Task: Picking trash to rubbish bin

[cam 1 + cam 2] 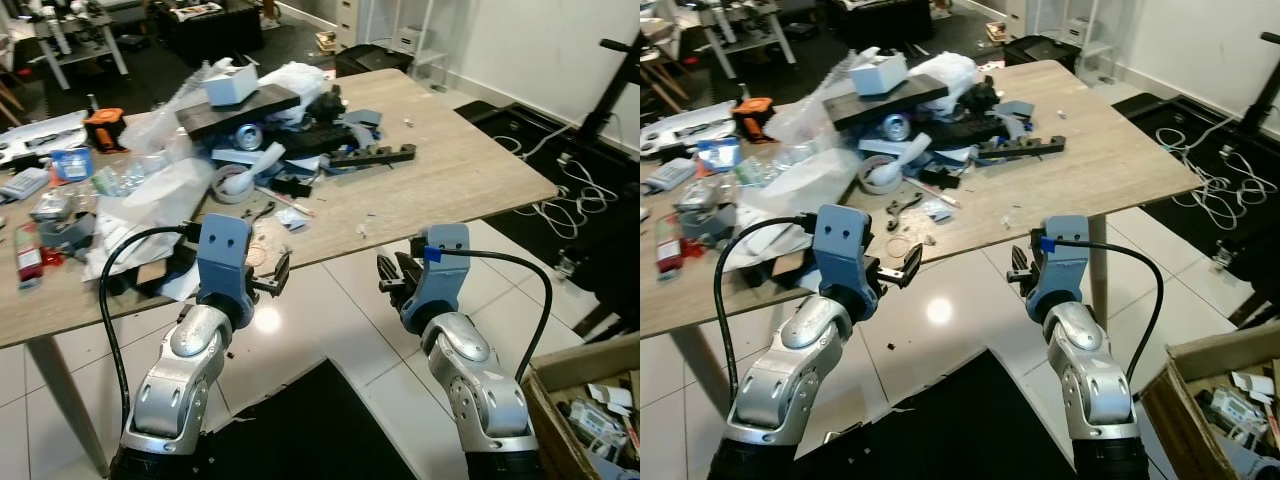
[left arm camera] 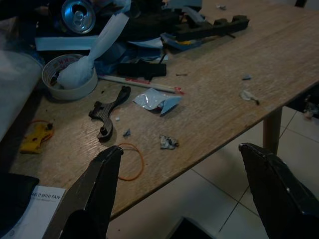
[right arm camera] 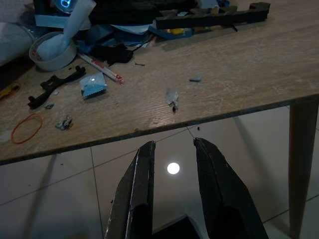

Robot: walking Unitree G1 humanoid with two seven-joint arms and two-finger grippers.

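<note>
1. White floor tiles [image 1: 330, 320] and a dark mat [image 1: 320, 430] are seen under a wooden table [image 1: 470, 170] cluttered with a heap of items.
2. On the heap, a white box [image 1: 232, 84] is seen resting on a dark board [image 1: 238, 108], with a drinks can [image 1: 248, 136] lying on its side beneath.
3. A roll of tape [image 2: 70, 79] is seen lying flat with a white plastic piece [image 2: 97, 47] stuck into its hollow.
4. Small trash is scattered near the table's front edge: a torn silver wrapper [image 2: 157, 101], a crumpled scrap [image 2: 168, 142], an orange rubber band [image 2: 132, 162] and a black bracket [image 2: 108, 110].
5. The left gripper [image 1: 272, 272] is held in front of the table edge, just short of the scraps, its fingers [image 2: 94, 194] spread wide and empty.
6. The right gripper [image 1: 392, 275] is held over the tiles before the table edge, its fingers [image 3: 137, 194] narrowly parted with nothing between them.
7. A cardboard box [image 1: 560, 375] is seen on the floor at the robot's right, with assorted discarded items [image 1: 605, 415] inside.
</note>
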